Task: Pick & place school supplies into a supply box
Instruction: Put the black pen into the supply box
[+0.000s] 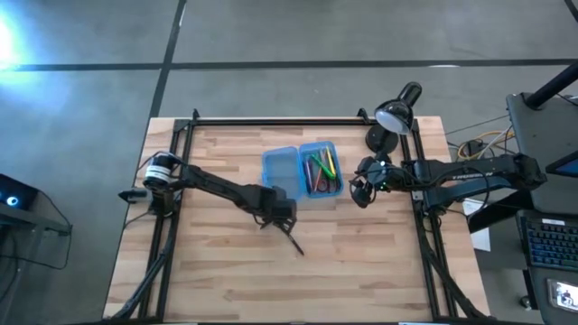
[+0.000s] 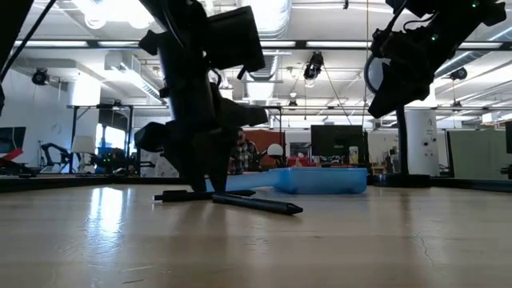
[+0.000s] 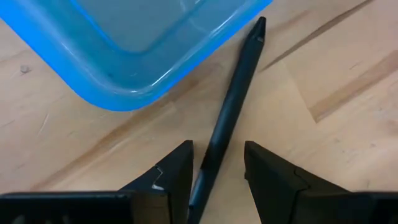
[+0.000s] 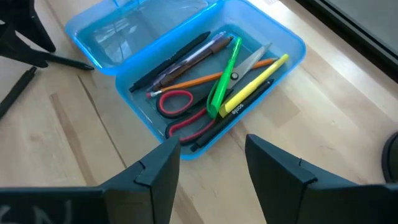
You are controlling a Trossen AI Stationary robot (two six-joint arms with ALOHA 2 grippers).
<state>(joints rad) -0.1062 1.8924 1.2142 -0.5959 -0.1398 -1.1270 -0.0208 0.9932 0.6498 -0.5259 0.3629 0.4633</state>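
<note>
The left gripper (image 1: 282,215) is down at the table (image 1: 361,262) just in front of the box (image 1: 302,170), its fingers (image 3: 169,180) spread to either side of a black pen (image 3: 229,118) lying flat on the wood, not pinching it. The blue box lies open mid-table; its right half holds scissors (image 4: 180,109), a green pen (image 4: 225,78), a yellow pen (image 4: 254,86) and others. The right gripper (image 1: 361,191) hovers beside the box, fingers apart, empty.
</note>
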